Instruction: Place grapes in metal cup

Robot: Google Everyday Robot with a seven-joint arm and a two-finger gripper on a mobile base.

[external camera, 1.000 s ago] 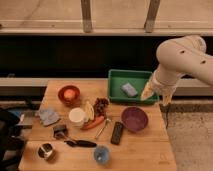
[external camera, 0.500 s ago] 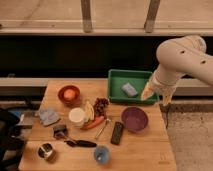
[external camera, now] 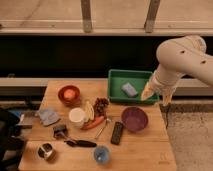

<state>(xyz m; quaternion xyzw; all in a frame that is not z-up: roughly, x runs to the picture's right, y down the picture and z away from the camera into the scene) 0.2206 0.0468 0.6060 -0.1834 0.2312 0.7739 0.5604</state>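
Change: none; over the last second the gripper (external camera: pixel 156 96) stayed put and nothing on the table (external camera: pixel 145 152) shifted.
Meaning: the task looked unstarted, with the reach still to come.
Gripper: above the green tray's (external camera: pixel 130 74) right edge, jaws apart, holding nothing.
Grapes (external camera: pixel 101 105): mid-table, at 9 o'clock from the gripper.
Metal cup (external camera: pixel 46 151): at 7 o'clock from the grapes, well apart.
Cups: three, counting the blue cup (external camera: pixel 101 155) and white cup (external camera: pixel 76 116).
Grape bunches: one.
Bowls: two.
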